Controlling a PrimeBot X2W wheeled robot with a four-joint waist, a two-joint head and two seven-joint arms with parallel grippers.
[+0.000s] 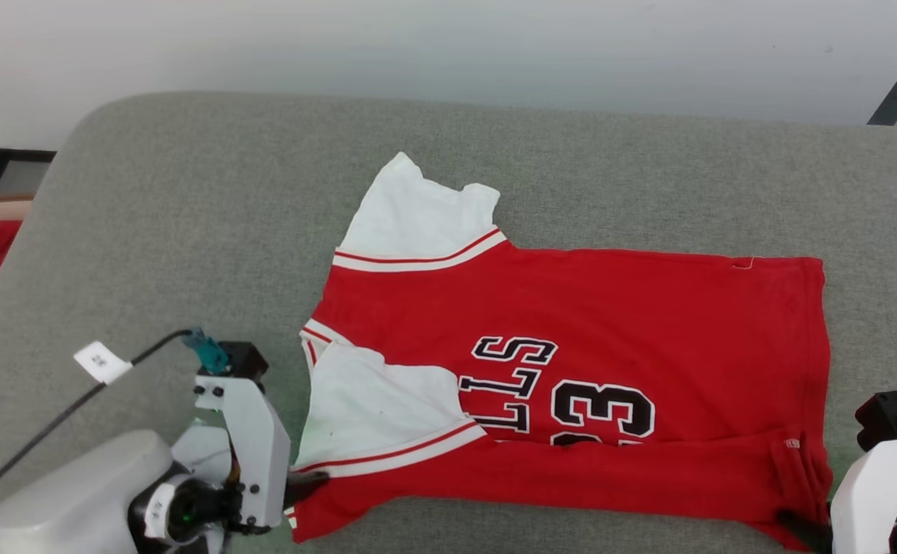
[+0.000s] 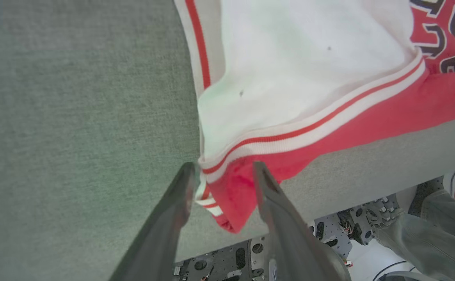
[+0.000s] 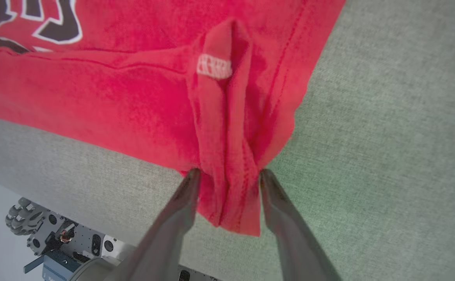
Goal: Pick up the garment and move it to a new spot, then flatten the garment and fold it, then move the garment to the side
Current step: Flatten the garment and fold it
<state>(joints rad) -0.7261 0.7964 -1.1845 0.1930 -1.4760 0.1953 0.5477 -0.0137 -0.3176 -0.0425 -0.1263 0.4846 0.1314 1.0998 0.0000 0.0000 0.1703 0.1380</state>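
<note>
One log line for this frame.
jersey: spread out, near edge folded over | left hand: open, straddling sleeve-end corner | right hand: open, straddling hem corner

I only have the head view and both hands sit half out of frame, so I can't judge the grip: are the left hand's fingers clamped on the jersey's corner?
Observer: No; the left hand is open, the garment's striped corner loose between its fingers.
Operator: And the other one?
Observer: The right hand is open too, around a bunched red hem corner.
Operator: Does the left corner lie flat?
Observer: Its red tip stops short of the grey surface's front edge.
</note>
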